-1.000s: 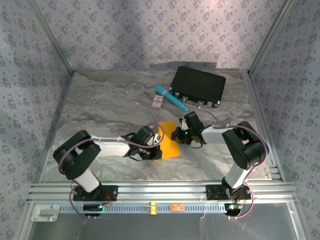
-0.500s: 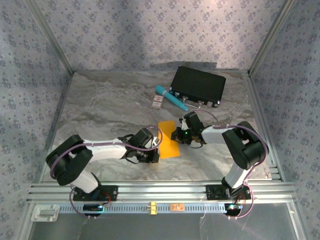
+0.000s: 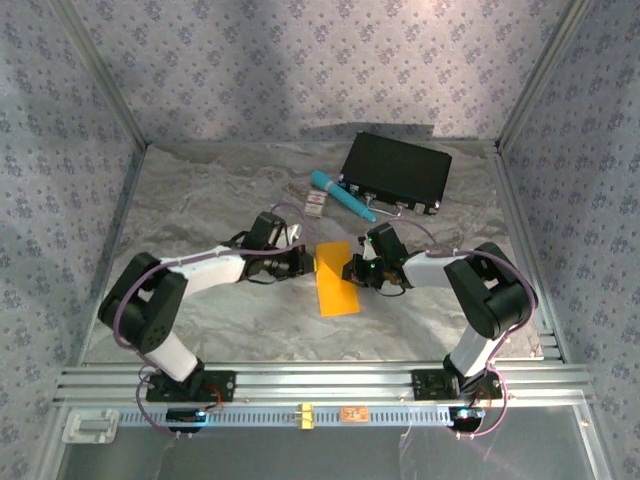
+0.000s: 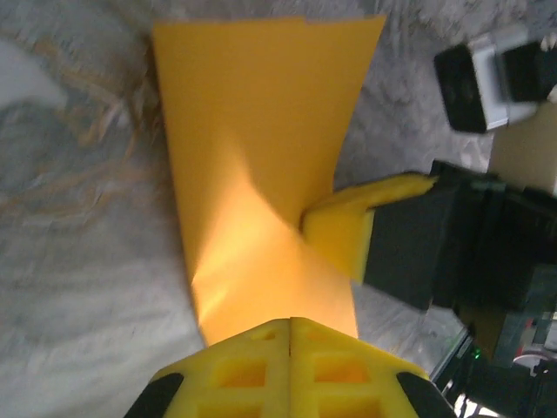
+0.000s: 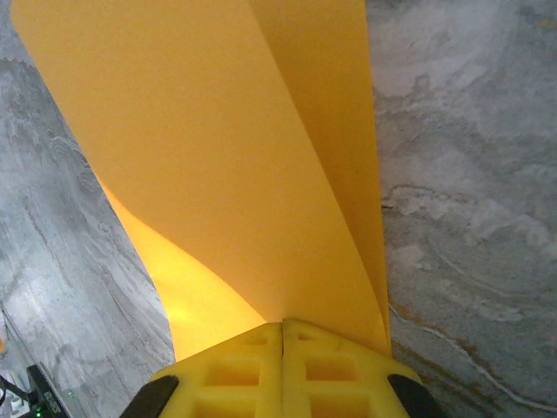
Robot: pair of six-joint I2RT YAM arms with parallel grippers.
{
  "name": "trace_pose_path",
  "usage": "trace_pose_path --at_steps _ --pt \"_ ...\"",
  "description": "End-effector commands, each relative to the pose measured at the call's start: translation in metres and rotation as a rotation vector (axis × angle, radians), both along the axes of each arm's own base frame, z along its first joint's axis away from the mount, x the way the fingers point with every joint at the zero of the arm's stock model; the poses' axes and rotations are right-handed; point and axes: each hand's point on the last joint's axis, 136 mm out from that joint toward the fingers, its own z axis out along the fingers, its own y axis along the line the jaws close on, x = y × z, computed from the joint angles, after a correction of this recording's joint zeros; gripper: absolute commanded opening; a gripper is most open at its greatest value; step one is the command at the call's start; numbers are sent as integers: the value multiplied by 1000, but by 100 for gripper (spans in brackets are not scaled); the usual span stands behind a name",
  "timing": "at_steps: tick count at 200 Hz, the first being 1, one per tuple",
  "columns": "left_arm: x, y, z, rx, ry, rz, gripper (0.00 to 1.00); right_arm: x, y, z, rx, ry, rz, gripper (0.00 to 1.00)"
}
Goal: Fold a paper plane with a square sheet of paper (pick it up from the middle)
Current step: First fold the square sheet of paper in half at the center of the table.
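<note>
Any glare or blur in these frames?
Top external: even light, soft shadow behind the black case. Left wrist: hot spot on the sheet of paper, left hand sharp at the bottom edge, table blurred. Right wrist: bright glow on the paper's curl, marble table sharp.

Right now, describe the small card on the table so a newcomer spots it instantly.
At the far right of the table lies the black case; a teal pen lies along its near-left side. Just left of the pen sits the small white-and-red card, flat and smaller than either.

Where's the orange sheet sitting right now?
Top view: the square sheet of paper lies folded at centre, between the left gripper and right gripper, the teal pen behind it.
</note>
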Motion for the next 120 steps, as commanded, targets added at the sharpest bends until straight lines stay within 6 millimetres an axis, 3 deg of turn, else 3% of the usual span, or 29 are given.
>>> trace_pose_path --at_steps 1,65,120 --pt "4 -18 5 -69 14 -63 0 -24 -30 -39 -153 134 -42 0" --pt "14 -16 -26 -37 54 -52 0 -27 -31 -39 -155 138 -45 0" --pt "1 8 -75 80 132 -24 0 -27 -31 -39 -155 140 -43 0"
